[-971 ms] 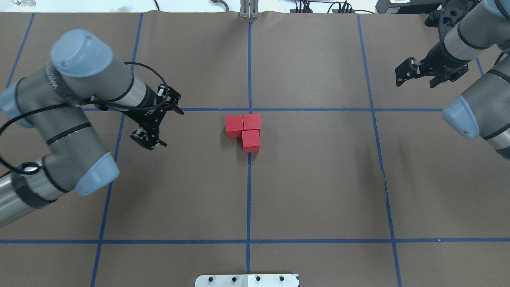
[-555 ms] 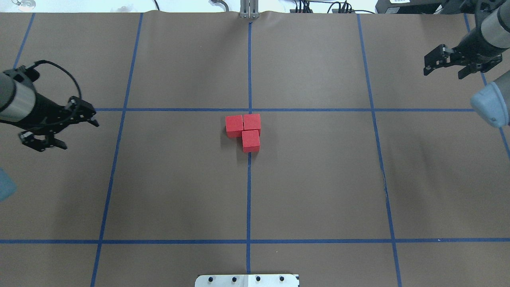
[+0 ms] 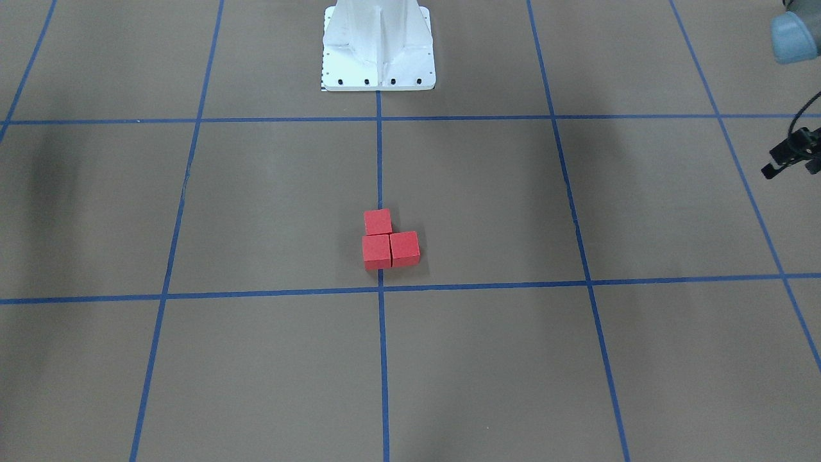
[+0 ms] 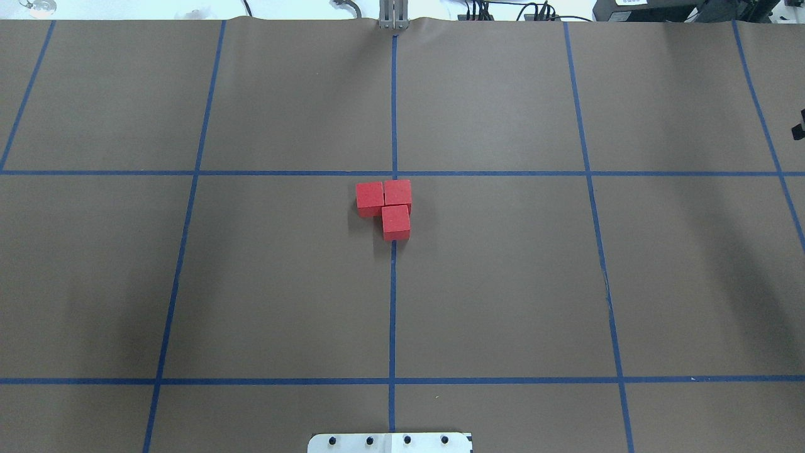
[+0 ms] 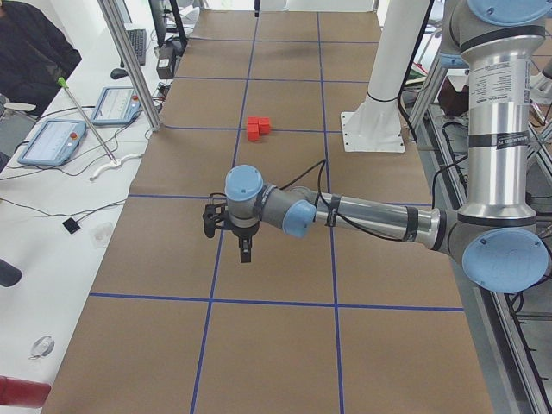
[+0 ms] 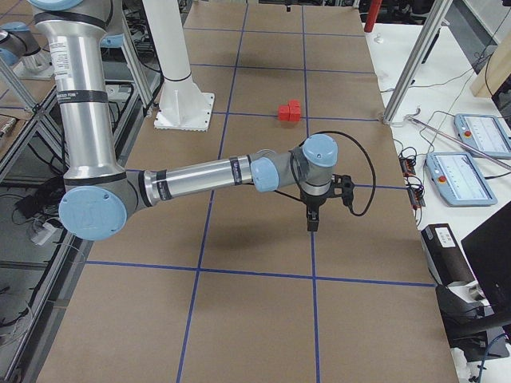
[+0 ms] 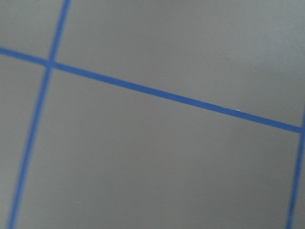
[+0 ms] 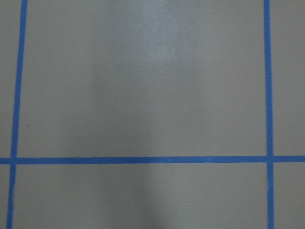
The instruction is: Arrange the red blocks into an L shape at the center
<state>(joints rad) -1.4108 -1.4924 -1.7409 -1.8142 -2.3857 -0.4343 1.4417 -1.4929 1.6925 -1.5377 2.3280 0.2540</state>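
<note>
Pointing down over the brown bench (image 5: 285, 345), the left fingers (image 5: 246, 250) hang mid-frame in the left-end view; they are wide open. The right fingers (image 6: 311, 217) hang the same way, also wide open. Well apart from both, the red blocks (image 4: 384, 207) touch in an L just below the center (image 4: 394, 173) in the overhead view, on the middle blue line (image 4: 392, 302).
</note>
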